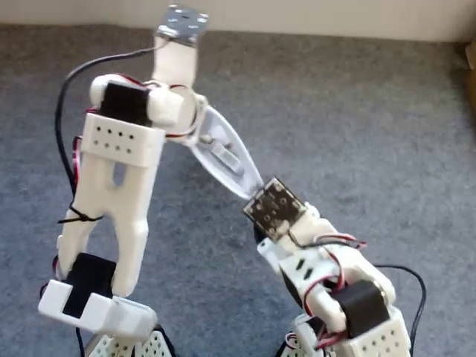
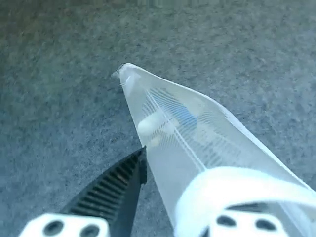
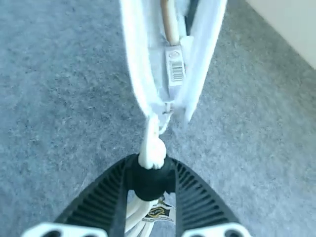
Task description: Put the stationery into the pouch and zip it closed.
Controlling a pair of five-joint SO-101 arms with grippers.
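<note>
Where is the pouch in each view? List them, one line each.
High view: pouch mid-frame, held between both arms.
Left wrist view: in the left gripper, beside its black finger.
Right wrist view: ahead of the right gripper, which pinches its zip pull.
Shared landmark: grey carpet.

Two arms, left arm (image 1: pixel 111 186) and right arm (image 1: pixel 331 279), two grippers, left gripper (image 2: pixel 173 190) and right gripper (image 3: pixel 148 175), one translucent pouch (image 1: pixel 223 152), one zipper pull (image 3: pixel 151 150), at least three stationery items (image 3: pixel 175 66) inside, full count unclear, one grey carpet (image 1: pixel 372 111)
</note>
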